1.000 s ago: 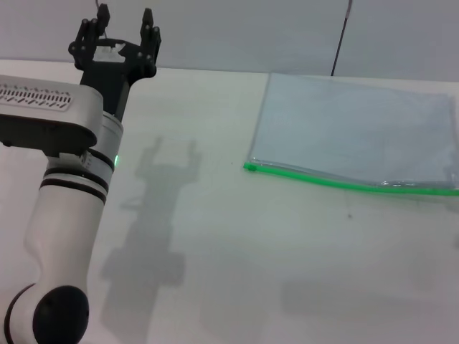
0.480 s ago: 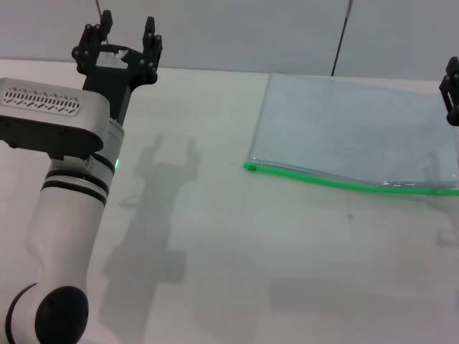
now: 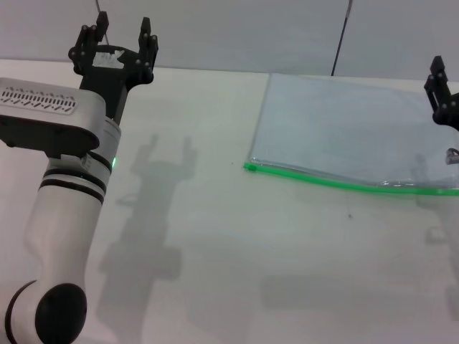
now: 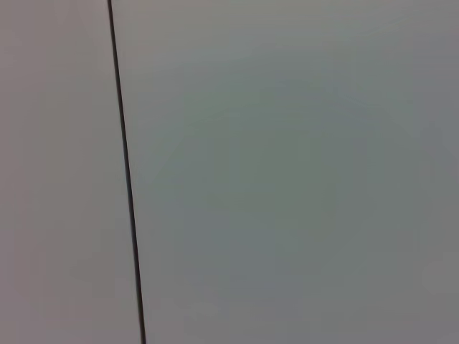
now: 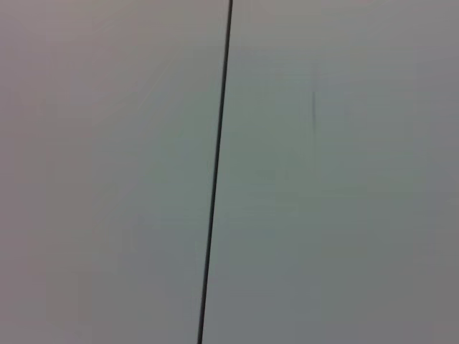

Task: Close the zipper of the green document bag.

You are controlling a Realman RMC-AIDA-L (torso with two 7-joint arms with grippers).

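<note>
Bag: we see the green document bag (image 3: 355,132) flat on the bench (image 3: 251,244), zipper (image 3: 344,182) on its near edge.
Left pincer (image 3: 120,37): released, raised far-left.
Right pincer (image 3: 441,89): part open, raised far-right.
Risk: unpinned, the bag may slide when pulled.

green document bag (image 3: 355,132) on table (image 3: 237,244), right | zipper (image 3: 344,183) along its near edge | left gripper (image 3: 115,44) far left

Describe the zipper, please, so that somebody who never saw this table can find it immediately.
On the white table, look right of centre for the green document bag, a large flat pouch of pale translucent plastic. The zipper is the thin strip along the bag's long edge nearest the robot. Its bright green colour is the only vivid thing on the table.
</note>
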